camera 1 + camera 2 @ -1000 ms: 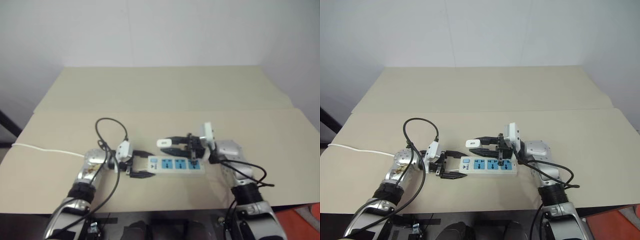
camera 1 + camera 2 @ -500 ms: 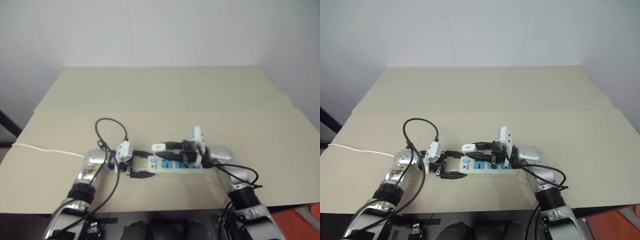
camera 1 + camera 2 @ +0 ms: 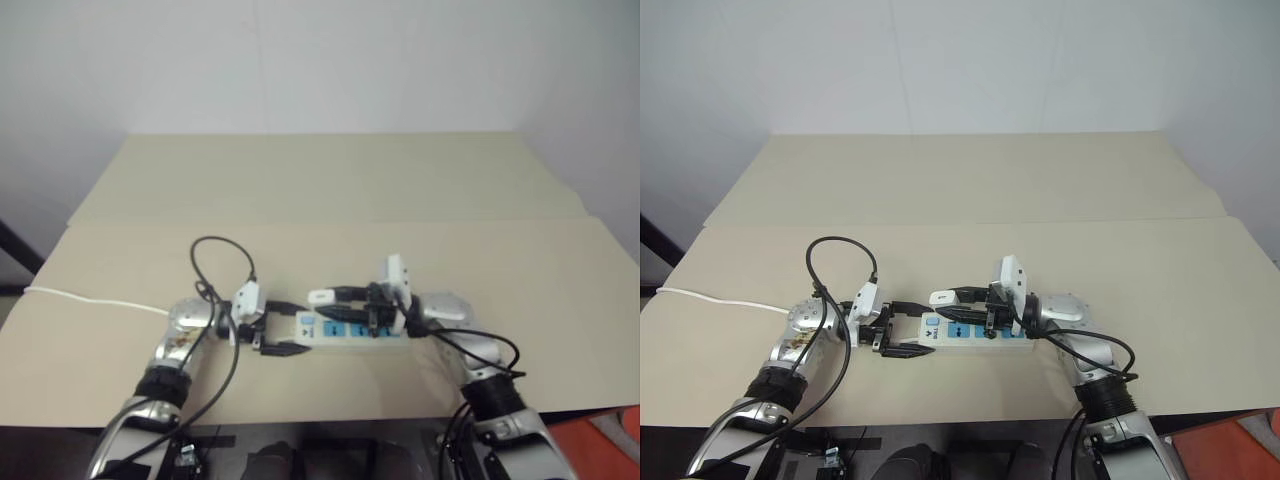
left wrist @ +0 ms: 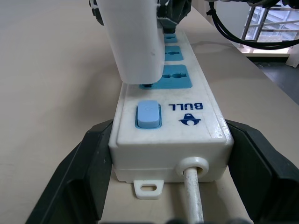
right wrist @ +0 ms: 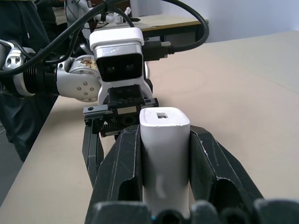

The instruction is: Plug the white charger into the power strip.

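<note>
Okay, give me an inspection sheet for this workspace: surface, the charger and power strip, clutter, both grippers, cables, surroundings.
Surface: beige table, bare part matte and flat.
Job's things: power strip lies flat on the table; white charger is held above it, not plugged in.
Clutter: nothing seen.
Grippers: left gripper shut on the power strip's cord end; right gripper shut on the white charger.
Cables: thin white cord runs off the table's left edge; black cable loops above the left wrist.
Surroundings: plain white wall behind.
</note>
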